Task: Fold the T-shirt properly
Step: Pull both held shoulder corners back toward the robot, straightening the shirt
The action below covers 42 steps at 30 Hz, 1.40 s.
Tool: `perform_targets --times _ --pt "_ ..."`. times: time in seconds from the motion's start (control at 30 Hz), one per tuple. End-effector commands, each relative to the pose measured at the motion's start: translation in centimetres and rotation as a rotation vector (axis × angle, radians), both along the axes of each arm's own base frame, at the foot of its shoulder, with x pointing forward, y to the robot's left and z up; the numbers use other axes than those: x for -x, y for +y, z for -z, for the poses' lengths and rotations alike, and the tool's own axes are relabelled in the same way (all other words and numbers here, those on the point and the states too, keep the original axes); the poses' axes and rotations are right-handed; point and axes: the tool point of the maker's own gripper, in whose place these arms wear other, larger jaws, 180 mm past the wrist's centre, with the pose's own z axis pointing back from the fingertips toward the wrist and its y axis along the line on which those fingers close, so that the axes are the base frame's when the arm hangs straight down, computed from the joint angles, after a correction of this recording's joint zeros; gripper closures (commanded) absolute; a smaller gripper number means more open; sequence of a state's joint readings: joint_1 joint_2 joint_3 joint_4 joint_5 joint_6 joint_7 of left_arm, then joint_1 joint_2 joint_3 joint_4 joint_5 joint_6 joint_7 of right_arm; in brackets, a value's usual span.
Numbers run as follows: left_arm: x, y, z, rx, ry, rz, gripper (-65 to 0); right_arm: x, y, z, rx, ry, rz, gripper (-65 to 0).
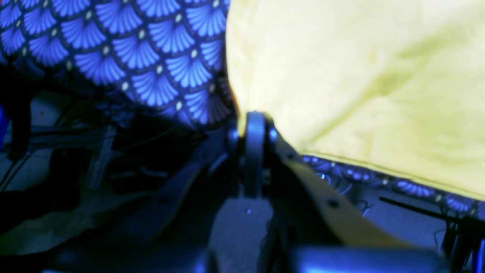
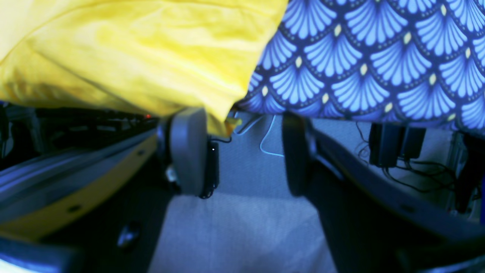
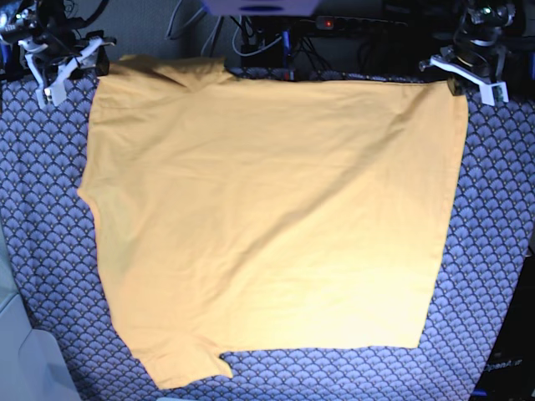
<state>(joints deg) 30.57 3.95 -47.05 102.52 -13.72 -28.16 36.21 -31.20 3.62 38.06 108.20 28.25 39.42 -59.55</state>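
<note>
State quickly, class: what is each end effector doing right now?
Left end effector: shut on the T-shirt, pinching its corner.
Right end effector: open, holding nothing; the T-shirt corner hangs by one finger.

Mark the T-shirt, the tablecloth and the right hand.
T-shirt (image 3: pixel 267 209): base view, middle of the flat yellow cloth.
Tablecloth (image 3: pixel 493 251): base view, bare fan-patterned strip beside the shirt's edge.
Right hand (image 2: pixel 246 151): right wrist view, gap midway between its open fingertips, at the shirt's corner.
</note>
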Motion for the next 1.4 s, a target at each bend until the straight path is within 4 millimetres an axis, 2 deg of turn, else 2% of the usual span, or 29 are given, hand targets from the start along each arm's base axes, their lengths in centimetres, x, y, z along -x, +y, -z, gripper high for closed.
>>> perform_targets --times 0.0,0.4,0.6,0.93,1.2,1.37 --pt "-0.6 0.2 -0.9 -0.014 -0.036 0.007 0.0 -0.2 -0.2 -0.5 0.012 -0.017 -0.016 -33.4" --pt "-0.5 0.3 -0.9 -0.014 -0.033 0.006 0.0 -0.5 -0.1 -0.6 0.008 -0.026 -0.019 -33.7" --pt "-0.5 0.3 -0.9 -0.014 -0.033 0.006 0.0 -0.9 1.8 -0.2 -0.024 -0.021 -0.07 -33.7" --pt "-0.4 0.5 -0.9 -0.018 -0.033 0.002 0.0 -1.0 2.1 -0.1 -0.028 -0.019 -0.075 -33.7" --pt "-0.4 0.5 -0.9 -0.018 -0.033 -0.001 0.0 0.4 2.4 3.3 -0.111 0.062 -0.018 -33.2" --pt "-0.5 0.5 -1.0 -0.019 -0.035 -0.001 0.0 0.4 2.4 3.5 -0.117 0.067 -0.014 -33.1"
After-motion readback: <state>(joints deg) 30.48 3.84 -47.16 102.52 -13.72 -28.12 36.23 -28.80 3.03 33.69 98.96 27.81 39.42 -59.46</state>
